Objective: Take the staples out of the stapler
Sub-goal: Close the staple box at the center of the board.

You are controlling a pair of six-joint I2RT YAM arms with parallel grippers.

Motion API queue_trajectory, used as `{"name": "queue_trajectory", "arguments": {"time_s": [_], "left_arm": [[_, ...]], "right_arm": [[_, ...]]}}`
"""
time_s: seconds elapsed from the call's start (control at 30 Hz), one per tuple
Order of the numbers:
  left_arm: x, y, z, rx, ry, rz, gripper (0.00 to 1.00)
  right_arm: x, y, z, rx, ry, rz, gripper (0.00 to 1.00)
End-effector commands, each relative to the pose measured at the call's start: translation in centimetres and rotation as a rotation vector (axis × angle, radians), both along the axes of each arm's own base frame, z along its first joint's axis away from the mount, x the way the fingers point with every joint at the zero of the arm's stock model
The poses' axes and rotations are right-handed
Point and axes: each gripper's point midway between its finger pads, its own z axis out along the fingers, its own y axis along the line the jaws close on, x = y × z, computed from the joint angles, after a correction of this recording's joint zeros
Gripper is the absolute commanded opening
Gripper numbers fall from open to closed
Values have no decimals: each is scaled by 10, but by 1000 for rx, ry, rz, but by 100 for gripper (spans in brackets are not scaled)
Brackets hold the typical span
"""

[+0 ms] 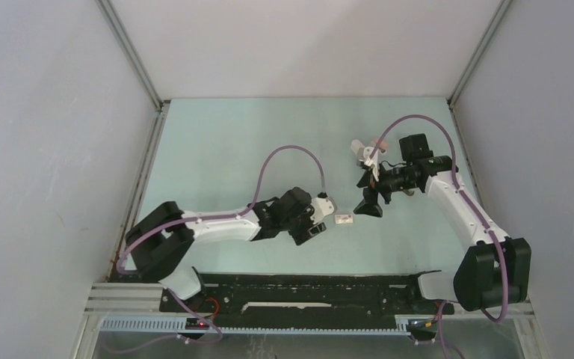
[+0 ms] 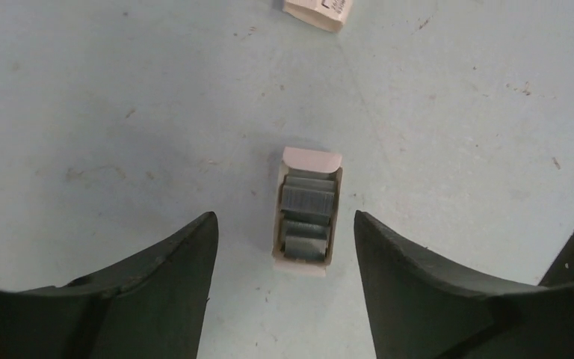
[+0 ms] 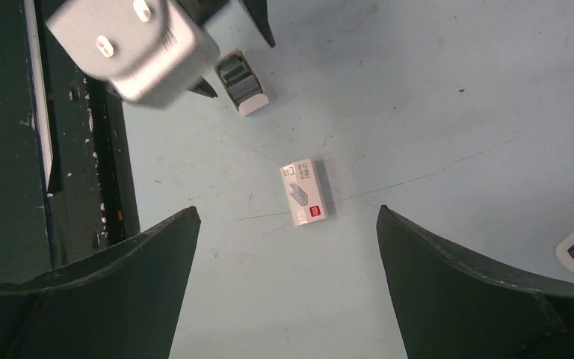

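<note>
A wide stretch of the table (image 1: 254, 127) is being left open along its far edge and towards its far left corner. The middle is being crowded: the left gripper (image 2: 285, 216) is being held with its fingers spread around an open tray (image 2: 310, 158) of staples (image 2: 308, 198), a strip of bare surface being left on each side of it. Just beyond the tray, the gap under the wide-spread right gripper (image 3: 288, 210) is being taken up by a small closed box (image 3: 304, 192). Passage towards the far right corner is being blocked by the stapler (image 1: 365, 152) and the right arm. The near edge is being occupied by a black rail (image 1: 306, 288).
</note>
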Motion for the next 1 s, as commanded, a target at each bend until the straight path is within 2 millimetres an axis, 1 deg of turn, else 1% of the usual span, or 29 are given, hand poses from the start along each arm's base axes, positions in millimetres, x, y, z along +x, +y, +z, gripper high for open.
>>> {"name": "queue_trajectory", "arguments": {"time_s": [0.0, 0.03, 0.07, 0.13, 0.17, 0.2, 0.23, 0.33, 0.47, 0.53, 0.7, 0.83, 0.97], "left_arm": [[11, -6, 45, -187, -110, 87, 77], [11, -5, 56, -232, -133, 101, 79], [11, -3, 62, -263, -149, 110, 82], [11, 5, 70, -315, -184, 140, 88], [9, 11, 69, -339, -195, 151, 94], [9, 12, 77, -382, -214, 160, 97], [6, 17, 74, -407, -220, 167, 100], [1, 23, 76, -487, -220, 157, 100], [-8, 25, 70, -524, -187, 115, 99], [-11, 25, 66, -529, -191, 92, 95], [-6, 30, 54, -534, -249, 93, 94], [-1, 22, 41, -505, -226, 72, 90], [-1, 10, 33, -508, -192, 40, 86]], "right_arm": [[-1, 1, 5, 12, -7, 17, 98], [-1, 1, 5, 14, -7, 19, 98], [-1, 1, 5, 16, -7, 22, 98], [-2, 2, 5, 19, -3, 25, 98], [-3, 2, 4, 20, -1, 27, 98], [-3, 2, 4, 21, 0, 30, 98], [-3, 2, 3, 21, 3, 30, 98], [-3, 2, 2, 18, 9, 30, 98], [-3, 2, 0, 15, 10, 35, 98], [-4, 2, -1, 15, 13, 40, 98], [-5, 3, -4, 9, 22, 49, 98], [-4, 4, -5, 3, 20, 51, 98], [-5, 4, -5, 1, 21, 50, 98]]}}
